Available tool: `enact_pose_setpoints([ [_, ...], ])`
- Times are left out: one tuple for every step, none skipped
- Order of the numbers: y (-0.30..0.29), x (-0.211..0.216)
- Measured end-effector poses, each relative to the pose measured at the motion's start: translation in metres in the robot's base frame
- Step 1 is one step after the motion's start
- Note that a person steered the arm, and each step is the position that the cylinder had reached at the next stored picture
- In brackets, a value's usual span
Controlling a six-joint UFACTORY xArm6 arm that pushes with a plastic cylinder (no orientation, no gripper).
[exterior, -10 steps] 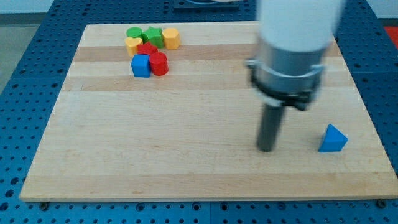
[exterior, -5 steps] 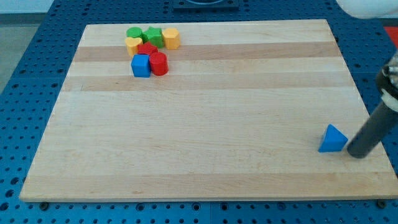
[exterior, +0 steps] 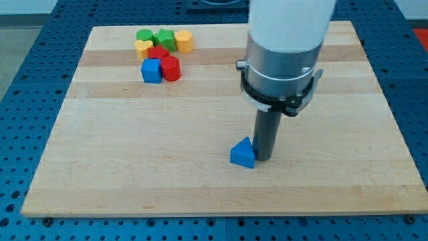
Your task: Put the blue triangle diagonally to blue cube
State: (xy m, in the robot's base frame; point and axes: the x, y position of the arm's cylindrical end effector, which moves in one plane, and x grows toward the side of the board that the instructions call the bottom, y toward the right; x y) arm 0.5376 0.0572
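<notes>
The blue triangle (exterior: 243, 153) lies on the wooden board (exterior: 134, 147), below the middle and a little to the view's right. My tip (exterior: 263, 158) stands right against the triangle's right side, touching it. The blue cube (exterior: 152, 70) sits far off at the view's upper left, at the lower left of a cluster of blocks. The arm's white and grey body (exterior: 284, 47) rises above the rod and hides part of the board behind it.
The cluster at the upper left holds a red cylinder (exterior: 171, 68) beside the blue cube, another red block (exterior: 157, 53), a yellow heart (exterior: 142, 47), a green cylinder (exterior: 144, 35), a green block (exterior: 164, 38) and an orange block (exterior: 184, 41).
My tip went round to the triangle's right side, then swept left, pushing the blue triangle from near the board's right edge to the lower middle. The cluster has not moved.
</notes>
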Motion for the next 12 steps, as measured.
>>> enact_pose_setpoints([
  [0.0,0.011],
  [-0.015,0.012],
  [-0.061,0.01],
  [-0.113,0.01],
  [-0.126,-0.007],
  [-0.126,-0.033],
  [-0.126,-0.061],
  [-0.12,-0.083],
  [-0.117,-0.107],
  [-0.117,-0.13],
  [-0.139,-0.144],
  [-0.184,-0.146],
])
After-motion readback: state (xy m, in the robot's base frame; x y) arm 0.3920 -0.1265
